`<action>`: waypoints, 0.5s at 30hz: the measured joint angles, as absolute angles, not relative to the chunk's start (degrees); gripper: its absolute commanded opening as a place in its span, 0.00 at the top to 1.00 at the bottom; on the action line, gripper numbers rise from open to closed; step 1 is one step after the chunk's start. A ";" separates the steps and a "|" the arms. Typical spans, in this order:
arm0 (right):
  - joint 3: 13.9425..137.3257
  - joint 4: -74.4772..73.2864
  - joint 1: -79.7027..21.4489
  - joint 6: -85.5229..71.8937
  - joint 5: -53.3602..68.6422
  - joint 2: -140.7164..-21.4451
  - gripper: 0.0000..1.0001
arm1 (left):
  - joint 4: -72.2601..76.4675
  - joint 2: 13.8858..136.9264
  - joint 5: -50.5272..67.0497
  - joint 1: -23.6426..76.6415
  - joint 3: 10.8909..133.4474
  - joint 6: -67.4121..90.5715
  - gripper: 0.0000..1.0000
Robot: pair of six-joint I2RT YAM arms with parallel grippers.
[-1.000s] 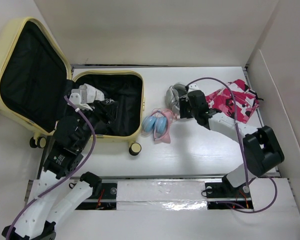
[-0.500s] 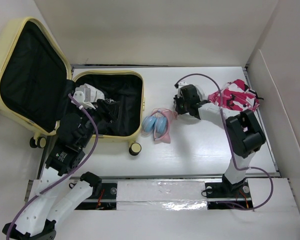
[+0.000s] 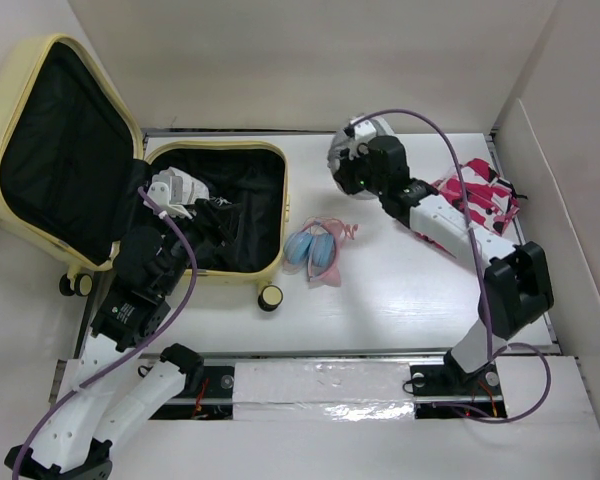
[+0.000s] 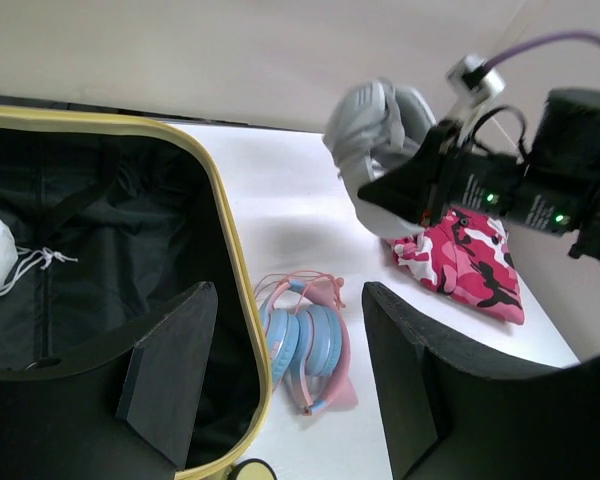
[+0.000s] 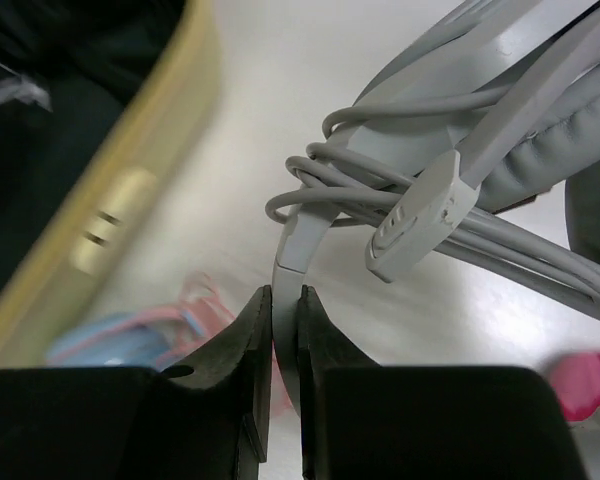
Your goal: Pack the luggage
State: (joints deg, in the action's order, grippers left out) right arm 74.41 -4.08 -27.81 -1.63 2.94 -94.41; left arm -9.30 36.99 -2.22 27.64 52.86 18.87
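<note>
The luggage (image 3: pixel 280 200), a pale-yellow suitcase, lies open at the left with its lid leaning back. Its yellow rim (image 4: pixel 235 270) shows between my left gripper's fingers in its wrist view. My left gripper (image 4: pixel 288 300) hangs open over the suitcase's inside, holding nothing; from above it (image 3: pixel 185 228) is dark against the lining. My right gripper (image 3: pixel 365 172) is shut on the band of grey headphones (image 3: pixel 345 158), raised off the table right of the suitcase. The wrist view shows the jaws (image 5: pixel 284 300) pinching the grey band, with the headphones' cups and bundled cable (image 5: pixel 500 110) above.
Blue-and-pink headphones (image 3: pixel 315 252) lie on the table beside the suitcase's right wall. A pink camouflage cloth (image 3: pixel 475 205) lies at the far right. A white bundle (image 3: pixel 175 188) sits inside the suitcase. White walls close in the table.
My right gripper has shut on the grey headphones' band and lifted them up and back from the table. The left arm has barely moved.
</note>
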 measured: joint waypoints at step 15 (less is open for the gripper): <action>110.65 0.03 -48.69 -11.42 17.12 -120.36 0.32 | -9.28 35.42 -3.55 27.64 52.84 18.87 0.42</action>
State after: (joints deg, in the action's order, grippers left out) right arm 110.65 0.03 -48.69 -11.42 17.12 -120.36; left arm -9.28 35.42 -3.55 27.64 52.84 18.87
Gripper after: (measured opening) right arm 0.664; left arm 0.577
